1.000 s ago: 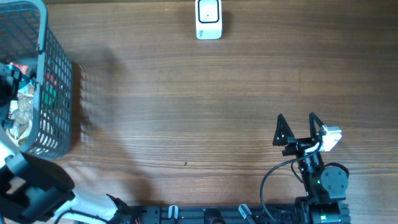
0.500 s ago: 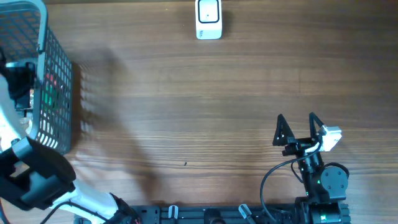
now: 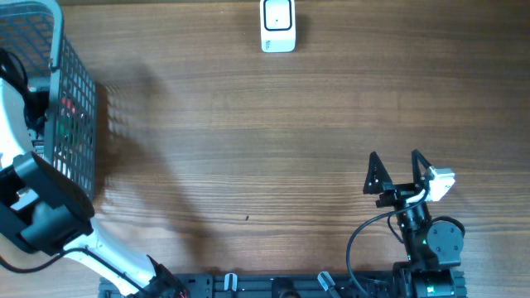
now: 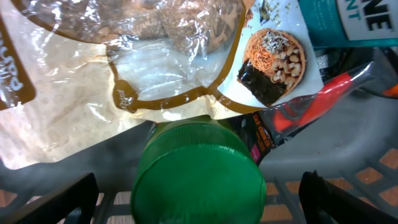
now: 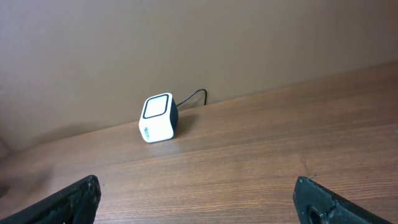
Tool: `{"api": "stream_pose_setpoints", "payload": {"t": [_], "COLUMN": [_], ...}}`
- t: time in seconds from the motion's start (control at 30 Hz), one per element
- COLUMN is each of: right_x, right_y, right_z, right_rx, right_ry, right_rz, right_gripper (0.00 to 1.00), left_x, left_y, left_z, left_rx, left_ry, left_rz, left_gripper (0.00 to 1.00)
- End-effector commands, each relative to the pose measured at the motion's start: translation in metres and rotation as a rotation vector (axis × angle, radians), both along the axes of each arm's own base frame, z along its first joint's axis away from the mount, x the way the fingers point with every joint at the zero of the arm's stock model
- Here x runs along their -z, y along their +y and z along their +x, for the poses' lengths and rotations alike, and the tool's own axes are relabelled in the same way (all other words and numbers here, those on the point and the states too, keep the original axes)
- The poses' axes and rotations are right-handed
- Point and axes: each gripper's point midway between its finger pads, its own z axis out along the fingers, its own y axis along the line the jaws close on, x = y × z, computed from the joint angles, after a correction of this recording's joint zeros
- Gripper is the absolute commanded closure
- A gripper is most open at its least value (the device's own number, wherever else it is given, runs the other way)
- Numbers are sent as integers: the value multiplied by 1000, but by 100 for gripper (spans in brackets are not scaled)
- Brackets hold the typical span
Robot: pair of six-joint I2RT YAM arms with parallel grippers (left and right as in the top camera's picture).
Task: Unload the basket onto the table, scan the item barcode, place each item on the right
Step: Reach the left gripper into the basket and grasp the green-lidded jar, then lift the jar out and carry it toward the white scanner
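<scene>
My left gripper (image 4: 199, 200) hangs open inside the grey wire basket (image 3: 79, 132). Its fingers stand on either side of a round green lid (image 4: 198, 171) without touching it. Behind the lid lie a crinkled clear-and-tan food bag (image 4: 106, 81), a packet with a noodle picture (image 4: 272, 59) and a red-handled thing (image 4: 323, 99). No barcode shows on any of them. In the overhead view the left arm (image 3: 12, 124) hides most of the basket's contents. The white scanner (image 3: 277, 25) stands at the table's far edge, and also shows in the right wrist view (image 5: 157, 117). My right gripper (image 3: 395, 161) rests open near the front right, holding nothing.
A teal package (image 4: 348, 18) lies at the basket's far corner. The basket's mesh side (image 4: 373, 180) shows the wooden table beyond. A black cable (image 5: 193, 96) runs from the scanner to the wall. The right gripper (image 5: 200, 205) faces the scanner across bare wood.
The left arm has lowered into the basket and now covers most of the items seen there a second ago. The right arm has not moved.
</scene>
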Motion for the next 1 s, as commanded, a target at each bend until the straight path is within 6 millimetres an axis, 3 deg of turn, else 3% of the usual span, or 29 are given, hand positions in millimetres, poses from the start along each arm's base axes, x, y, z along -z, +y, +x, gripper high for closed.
{"api": "stream_pose_setpoints", "payload": {"t": [0.0,0.6,0.67,0.7,0.97], "right_x": [-2,-2,-2,-2,-2], "right_y": [-2,-2,-2,-2,-2], "right_z": [0,0,0,0,0], "right_rx": [11,11,11,11,11], "right_ry": [-12,-12,-12,-12,-12], "right_rz": [-16,-17,-16,-16,-16], "right_gripper": [0,0,0,0,0], "left_x": [19,47,47,47,47], "left_y": [1,-1,-3,-5,-7], "left_z": [4,10,13,15,13], "left_rx": [-13,-4,3,5,6], "left_ry": [36,64,58,51,56], "left_rz": [-7,-37,-34,-43,-54], "left_gripper": [0,1,8,21,42]}}
